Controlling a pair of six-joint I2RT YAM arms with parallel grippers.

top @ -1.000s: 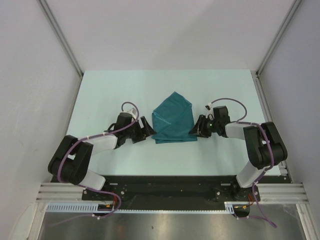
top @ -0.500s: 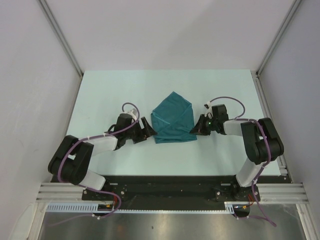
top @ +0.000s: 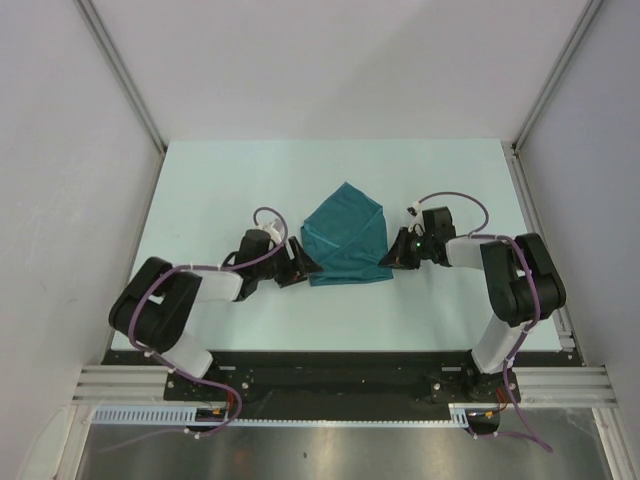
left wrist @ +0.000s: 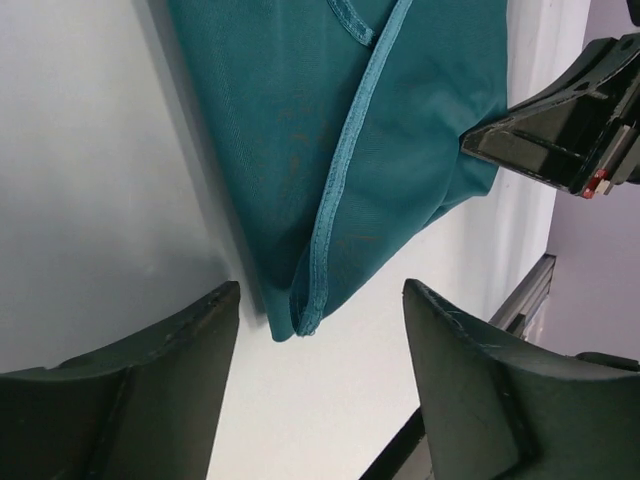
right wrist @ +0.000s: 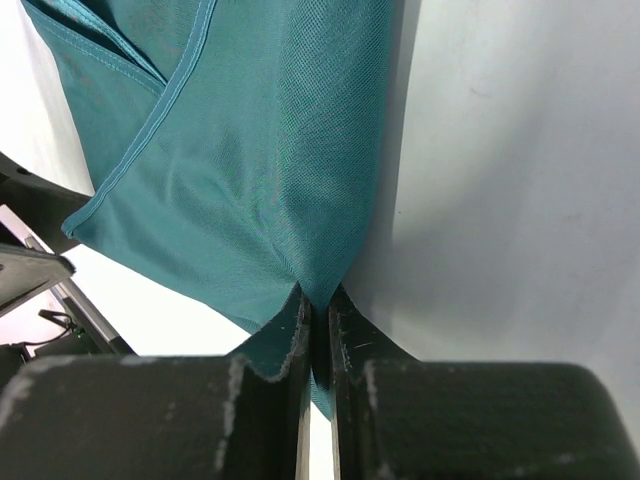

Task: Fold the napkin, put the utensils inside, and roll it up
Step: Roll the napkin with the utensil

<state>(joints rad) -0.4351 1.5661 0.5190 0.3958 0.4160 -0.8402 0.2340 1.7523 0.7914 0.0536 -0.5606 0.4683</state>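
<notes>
The napkin (top: 347, 240) lies near the middle of the bench (top: 220, 180), folded into a shape with a point toward the far edge and a straight side toward the near edge. No spoon shows in any view, so whether it is tucked under the layers cannot be told. The right gripper (right wrist: 318, 312) is pinched tight on the napkin's near right corner, and the cloth puckers up into the closed jaws. The left gripper (left wrist: 318, 300) stands wide and low over the bench, its jaws straddling the near left corner without touching it. By its look the cloth is thin, light and limp, with a slight sheen that suggests it will slide on the smooth bench and on itself. Nothing holds the folded layers together, so a pull from one corner alone would likely drag or skew the whole stack. The best hold is probably right at the corners, through all layers at once, close to the stitched border where the fabric is thicker. Both sides should lift evenly so the roll starts straight along the near side.
</notes>
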